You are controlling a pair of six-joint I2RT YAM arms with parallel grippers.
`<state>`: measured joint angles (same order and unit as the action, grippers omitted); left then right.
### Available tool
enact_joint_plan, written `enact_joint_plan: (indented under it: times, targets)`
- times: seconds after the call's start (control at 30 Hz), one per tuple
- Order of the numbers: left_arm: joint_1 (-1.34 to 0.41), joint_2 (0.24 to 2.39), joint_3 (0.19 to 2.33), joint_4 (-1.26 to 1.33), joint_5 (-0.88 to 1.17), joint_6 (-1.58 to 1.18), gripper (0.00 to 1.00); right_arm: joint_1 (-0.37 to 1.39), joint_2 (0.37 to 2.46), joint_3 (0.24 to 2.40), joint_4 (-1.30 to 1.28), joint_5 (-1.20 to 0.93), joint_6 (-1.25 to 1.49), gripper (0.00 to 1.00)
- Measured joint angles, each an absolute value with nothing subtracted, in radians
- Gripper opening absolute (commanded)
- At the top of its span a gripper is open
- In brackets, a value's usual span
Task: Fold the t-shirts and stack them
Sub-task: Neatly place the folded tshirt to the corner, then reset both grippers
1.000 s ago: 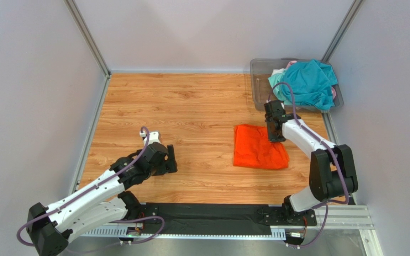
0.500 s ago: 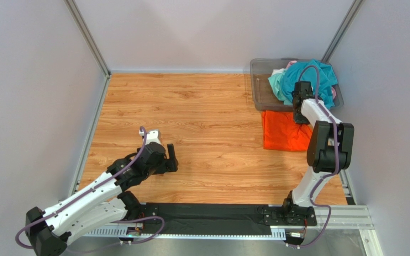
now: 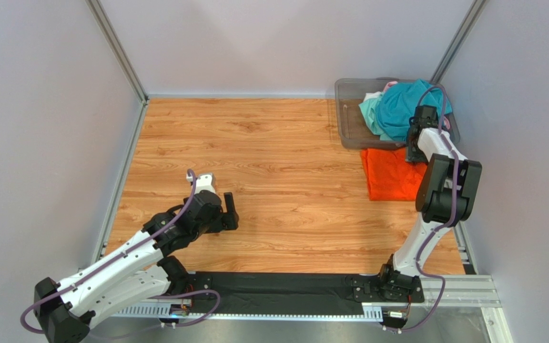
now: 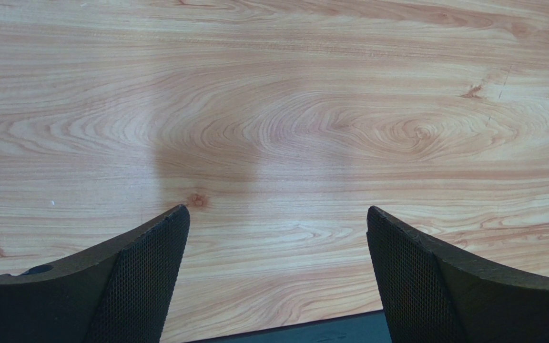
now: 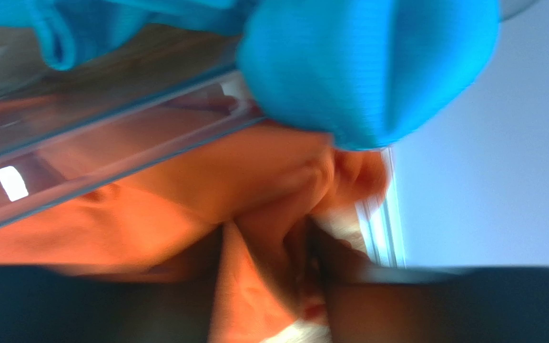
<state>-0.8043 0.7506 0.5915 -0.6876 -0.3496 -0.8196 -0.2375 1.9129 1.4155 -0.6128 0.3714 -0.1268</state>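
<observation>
Dragged rightward, the orange t-shirt (image 3: 390,177) is now lying right beside the bin (image 3: 347,107), the right gripper (image 3: 415,153) letting go of its far edge, the left gripper (image 4: 277,286) gaping idle, and further pulling is risking snagging the overhanging teal t-shirt (image 3: 406,107).

You ran this session in a robotics lab cell: plain grey panels (image 3: 41,107) on aluminium posts (image 3: 116,50) boxed in a wood-grain tabletop (image 3: 270,143), while the left arm (image 3: 113,268) and right arm (image 3: 442,200), trailing purple cables (image 3: 196,187), stood bolted to a black base plate (image 3: 277,289) at its near edge.
</observation>
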Motion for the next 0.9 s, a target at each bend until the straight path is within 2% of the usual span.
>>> enact_joint_plan:
  times: [0.03,0.33,0.47,0.67,0.77,0.9]
  targets:
    - [-0.804,0.751,0.591,-0.687,-0.35,-0.819,1.0,-0.246,1.916,1.418,-0.615,0.369,-0.126,1.0]
    - [-0.804,0.75,0.592,-0.688,-0.35,-0.818,1.0,-0.256,1.911,1.475,-0.637,0.371,-0.059,1.0]
    - [-0.804,0.747,0.605,-0.709,-0.354,-0.82,1.0,-0.256,1.846,1.459,-0.659,0.362,0.023,1.0]
    - [-0.804,0.728,0.657,-0.775,-0.4,-0.833,1.0,-0.24,1.489,1.308,-0.662,0.235,0.159,1.0]
    - [-0.804,0.707,0.68,-0.809,-0.435,-0.851,1.0,-0.193,1.269,1.202,-0.638,0.167,0.2,1.0]
    - [-0.804,0.683,0.696,-0.846,-0.474,-0.875,1.0,-0.12,1.086,1.089,-0.64,0.103,0.239,1.0]
